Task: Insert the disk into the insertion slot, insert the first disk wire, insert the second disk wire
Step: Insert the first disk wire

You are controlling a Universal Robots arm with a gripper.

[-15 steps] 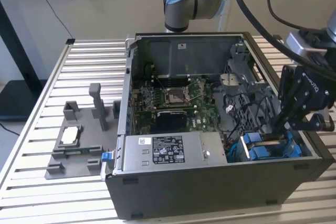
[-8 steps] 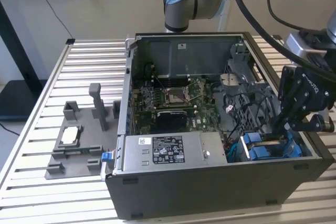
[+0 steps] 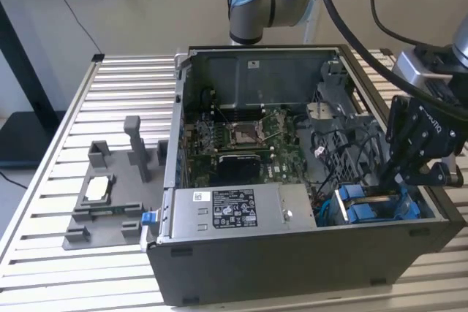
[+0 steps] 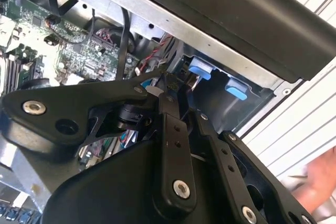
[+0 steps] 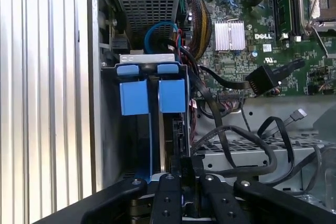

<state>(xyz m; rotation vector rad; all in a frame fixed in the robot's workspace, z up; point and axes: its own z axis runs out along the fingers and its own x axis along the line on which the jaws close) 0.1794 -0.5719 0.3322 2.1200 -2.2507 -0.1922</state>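
Claw (image 5: 182,165) pinched narrow, wire grip unclear, hung just above insertion slot (image 5: 110,129) at computer case (image 3: 292,268) corner. Disk (image 5: 172,95) seated inside, long axis running from blue tabs (image 5: 134,97) toward claw.

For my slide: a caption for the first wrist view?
Gripper at the blue-tabbed drive cage, loose black cables and motherboard alongside.

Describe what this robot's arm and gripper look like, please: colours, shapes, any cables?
In the exterior view, the arm is built from rounded silver-grey joints with pale blue caps, and thick black cables loop down beside it. In the second wrist view, the gripper is matte black, made of flat, angular link bars joined by silver screws and pins.
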